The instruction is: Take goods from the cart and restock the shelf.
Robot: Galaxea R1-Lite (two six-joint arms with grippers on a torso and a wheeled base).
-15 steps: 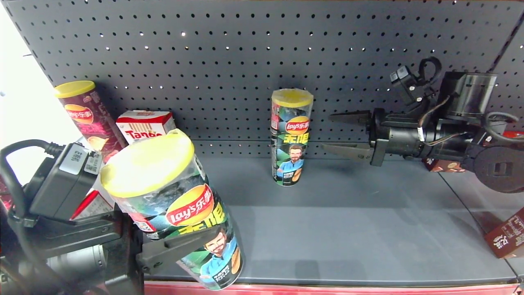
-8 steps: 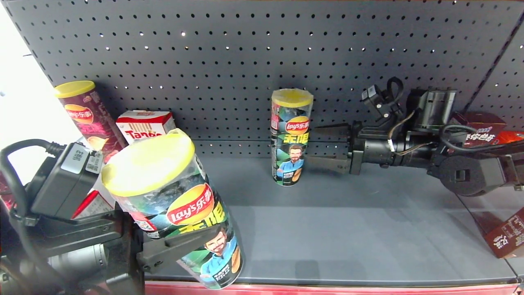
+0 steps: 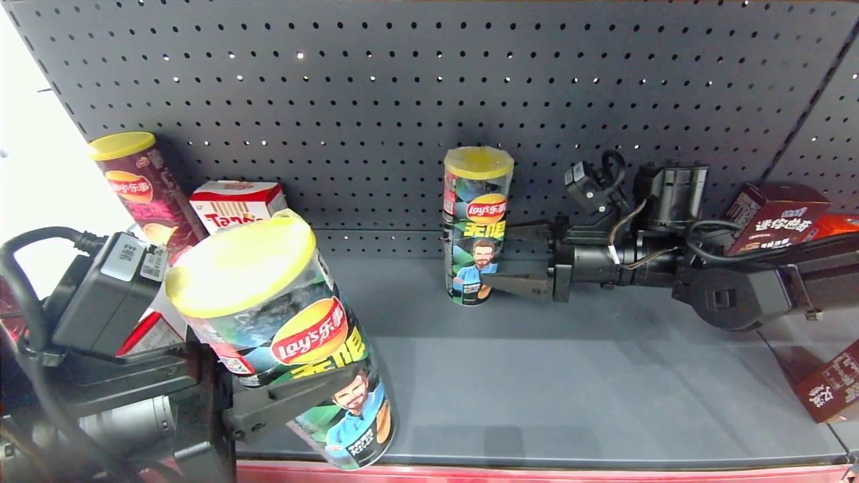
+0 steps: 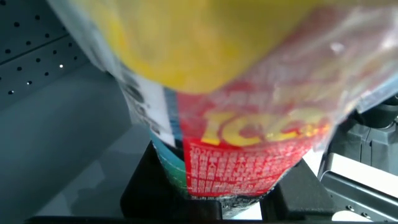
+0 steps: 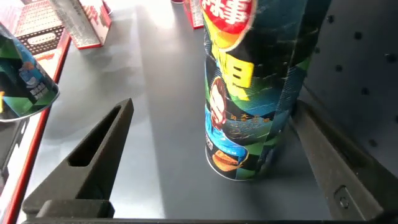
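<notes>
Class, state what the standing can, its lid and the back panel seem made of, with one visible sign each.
Standing can: likely a cardboard tube under glossy printed wrap; it shows glare. Lid: probably plastic, yellow, smooth, thin-rimmed. Back panel: seemingly painted metal, matte grey, with regular punched holes.

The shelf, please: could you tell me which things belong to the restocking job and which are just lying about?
Job: held chip can in the left claw; standing chip can between the open right claw fingers; shelf.
Lying about: maroon chip can; wafer box; brown boxes at the right.
</notes>
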